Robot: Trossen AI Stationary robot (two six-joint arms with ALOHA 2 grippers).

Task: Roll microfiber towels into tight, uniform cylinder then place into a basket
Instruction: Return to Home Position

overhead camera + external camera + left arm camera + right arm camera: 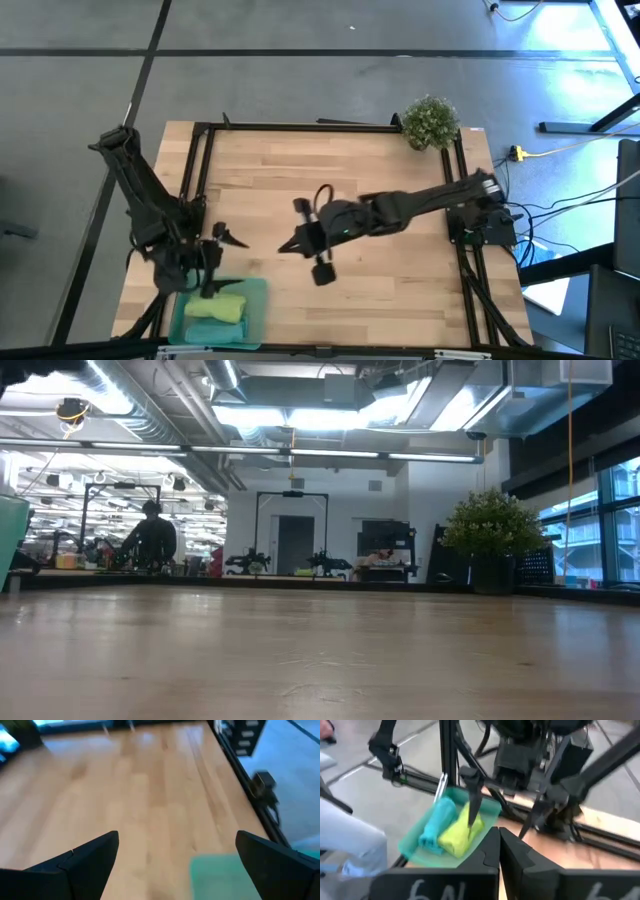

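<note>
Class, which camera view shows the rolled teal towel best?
The right wrist view: the teal towel shows clearly beside the lime towel in the basket. The high view blends it into the basket; the other two miss it.

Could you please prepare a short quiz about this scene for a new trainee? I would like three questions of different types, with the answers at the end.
1. True or false: the teal towel and the lime towel both lie rolled in the basket.
2. Which gripper is open? A. the left gripper B. the right gripper C. both
3. Short answer: what stands at the table's corner, behind the right arm's base, in the high view?

Key
1. True; they lie side by side.
2. A; the left gripper's fingers are wide apart beside the basket, while the right gripper is shut over the middle of the table.
3. The potted plant.
</note>
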